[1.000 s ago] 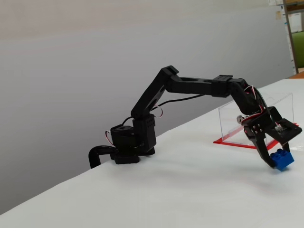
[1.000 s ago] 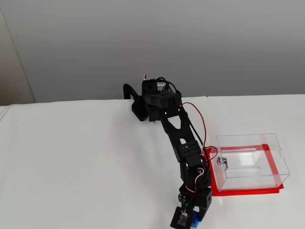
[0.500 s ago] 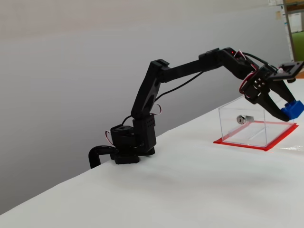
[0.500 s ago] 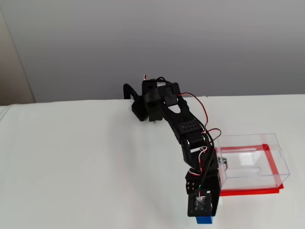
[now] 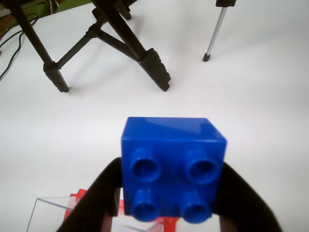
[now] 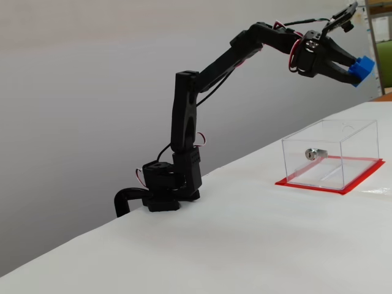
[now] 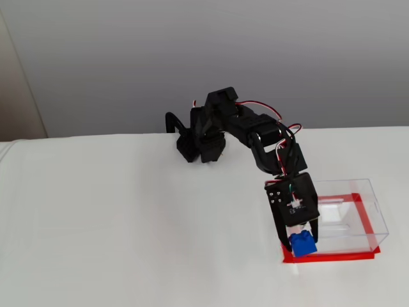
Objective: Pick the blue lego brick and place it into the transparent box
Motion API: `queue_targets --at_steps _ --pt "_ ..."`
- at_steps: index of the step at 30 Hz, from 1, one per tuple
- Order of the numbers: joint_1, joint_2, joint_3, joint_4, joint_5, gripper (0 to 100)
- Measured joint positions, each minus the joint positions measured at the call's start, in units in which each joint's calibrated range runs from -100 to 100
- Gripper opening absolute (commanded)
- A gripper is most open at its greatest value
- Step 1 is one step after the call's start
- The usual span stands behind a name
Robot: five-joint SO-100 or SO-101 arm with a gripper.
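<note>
Black two-finger gripper (image 5: 171,193) is clamped on the small bright blue plastic lego brick with round studs (image 5: 173,164), one black finger (image 5: 96,193) on each side of it, studs facing the wrist camera. In a fixed view the brick (image 6: 364,68) is up in the air at the end of the stretched-out black arm (image 6: 214,64), well above the white table (image 6: 245,245) and above the clear plastic rectangular box on a flat red base (image 6: 331,156). Box sits on the table, silver cylinder lock (image 6: 313,153) on its near wall in that view. In a fixed view from the other side, gripper (image 7: 301,240) and brick (image 7: 301,243) overlap the box's (image 7: 358,217) near-left corner. Wrist view shows a clear box edge with a bit of red base (image 5: 77,200) at bottom left, below the fingers. Beyond on the table: black tripod legs (image 5: 130,41) and a thin silver tripod leg (image 5: 215,34).
</note>
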Motion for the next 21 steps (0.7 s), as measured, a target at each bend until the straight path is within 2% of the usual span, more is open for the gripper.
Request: queue_targets --at_steps 11,21 --pt "-13.6 -1.8 0.0 1.1 2.7 17" --pt "-25.7 1.4 -0.1 -3.9 3.7 17"
